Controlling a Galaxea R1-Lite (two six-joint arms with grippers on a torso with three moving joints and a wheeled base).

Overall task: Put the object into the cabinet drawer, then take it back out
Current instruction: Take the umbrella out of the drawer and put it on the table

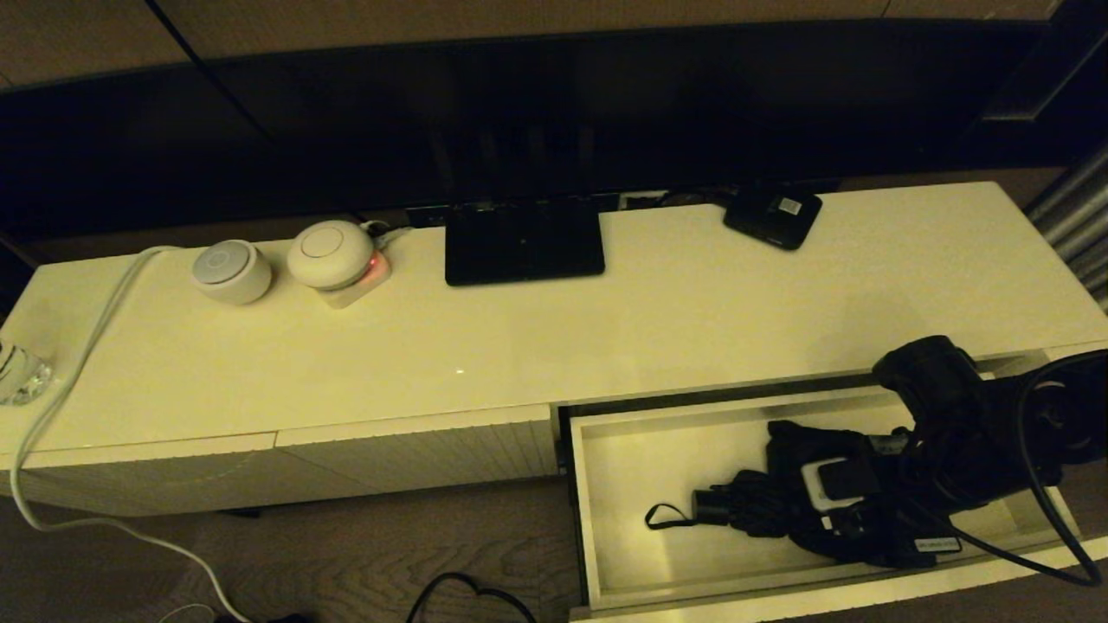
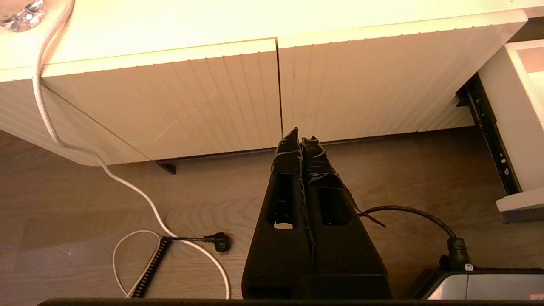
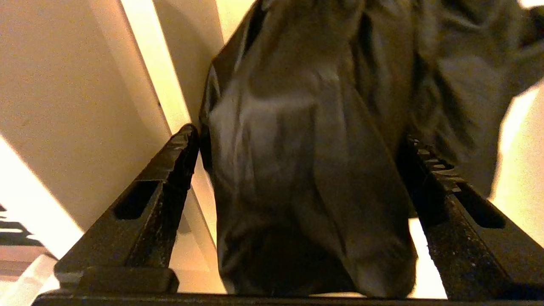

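umbrella (image 1: 779, 493) in drawer (image 1: 597, 519) (label unreadable), right gripper (image 3: 297, 140) astride

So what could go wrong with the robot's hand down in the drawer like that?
The right hand is open around the umbrella, which is loose, bunchy fabric. If it squeezes only cloth, the umbrella might slip or sag when lifted. The wrist loop and handle trail toward the drawer wall, so they could snag on the rim. The left hand is shut, up in the air in front of the cabinet, too far away to help.
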